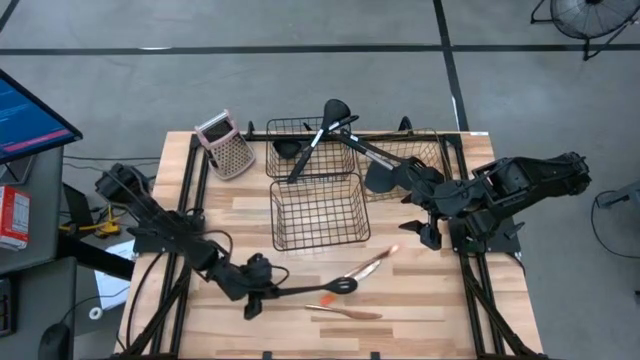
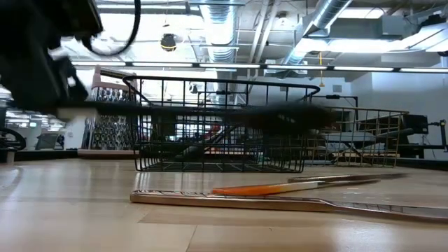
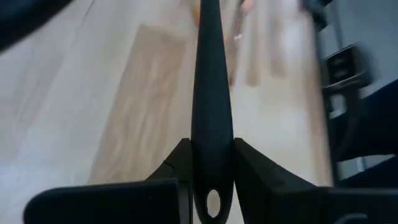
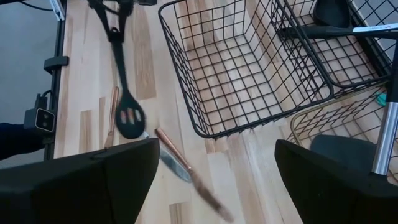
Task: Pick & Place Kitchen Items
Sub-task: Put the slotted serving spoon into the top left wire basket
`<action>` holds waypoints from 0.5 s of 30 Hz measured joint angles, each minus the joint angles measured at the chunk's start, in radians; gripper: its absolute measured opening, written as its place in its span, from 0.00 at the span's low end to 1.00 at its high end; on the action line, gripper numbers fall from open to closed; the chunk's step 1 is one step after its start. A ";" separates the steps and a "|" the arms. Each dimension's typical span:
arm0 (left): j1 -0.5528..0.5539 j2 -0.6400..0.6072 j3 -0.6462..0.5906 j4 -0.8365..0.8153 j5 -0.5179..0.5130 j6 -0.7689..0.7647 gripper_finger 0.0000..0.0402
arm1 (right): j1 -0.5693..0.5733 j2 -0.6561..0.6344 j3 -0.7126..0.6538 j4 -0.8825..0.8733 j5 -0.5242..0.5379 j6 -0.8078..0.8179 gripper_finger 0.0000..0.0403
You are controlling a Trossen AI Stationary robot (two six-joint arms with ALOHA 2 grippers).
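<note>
My left gripper point(image 1: 264, 290) is at the table's near left, shut on a black long-handled spoon point(image 1: 318, 288) whose bowl point(image 1: 345, 285) points toward the table's right. My right gripper point(image 1: 420, 228) is open and empty at the right, beside the near black wire basket point(image 1: 318, 212). Two thin copper-handled pieces lie flat on the table: one point(image 1: 367, 267) right of the spoon's bowl, one point(image 1: 346, 312) nearer the front edge. Black utensils point(image 1: 318, 135) lean in the far black basket, and a black turner point(image 1: 385, 172) lies in the gold wire basket point(image 1: 420, 150). My left gripper pinches the spoon's handle near its free end point(image 3: 211, 163), just ahead of the hanging hole point(image 3: 213, 202), between its two fingers point(image 3: 177, 169). The fingers come slanting down from the table's left and lie along the handle. The low view shows the spoon point(image 2: 210, 112) about level, clear of the table.
A pink-topped box grater point(image 1: 225, 145) stands at the far left. The three wire baskets fill the far middle of the table. The two copper pieces also show in the low view point(image 2: 280, 187). The bare wood in front of the near basket point(image 4: 249, 81) is free room.
</note>
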 joint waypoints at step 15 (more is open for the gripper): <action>0.009 -0.305 0.002 0.014 -0.101 0.030 0.13 | 0.000 0.000 0.000 0.000 0.026 -0.003 0.79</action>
